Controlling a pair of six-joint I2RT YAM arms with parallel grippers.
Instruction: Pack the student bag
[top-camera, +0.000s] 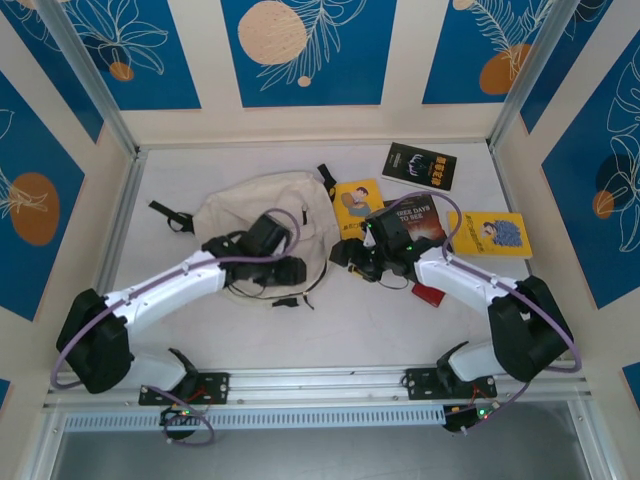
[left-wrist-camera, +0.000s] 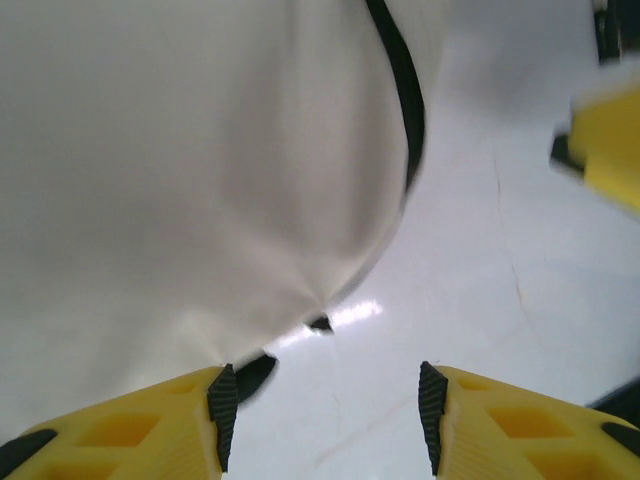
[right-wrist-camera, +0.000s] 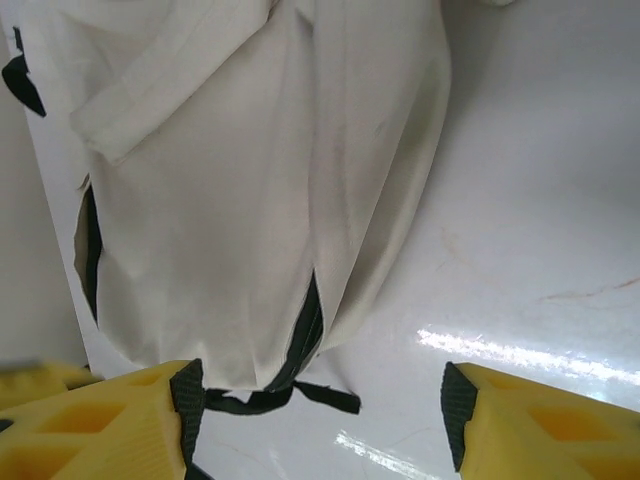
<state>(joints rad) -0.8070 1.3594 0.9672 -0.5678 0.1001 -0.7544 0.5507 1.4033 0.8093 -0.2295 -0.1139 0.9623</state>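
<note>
White worktop (top-camera: 330, 330), blue leafy wall panels (top-camera: 310, 50) all round, and the student bag (top-camera: 255, 205) lies slumped left of the middle (cream canvas, black straps poking out). The left end effector (top-camera: 288, 268) sits at the bag's near edge, and the right end effector (top-camera: 345, 255) is just off the bag's right side. Both are released. On the left wrist view the fingers (left-wrist-camera: 150, 430) stand apart with bare worktop between them and bag cloth beside one. On the right wrist view it's the same, with a black strap (right-wrist-camera: 290, 395) by one finger. Right of the bag there's a yellow book (top-camera: 357, 200) just beside it, and a black book (top-camera: 420, 165) further off.
</note>
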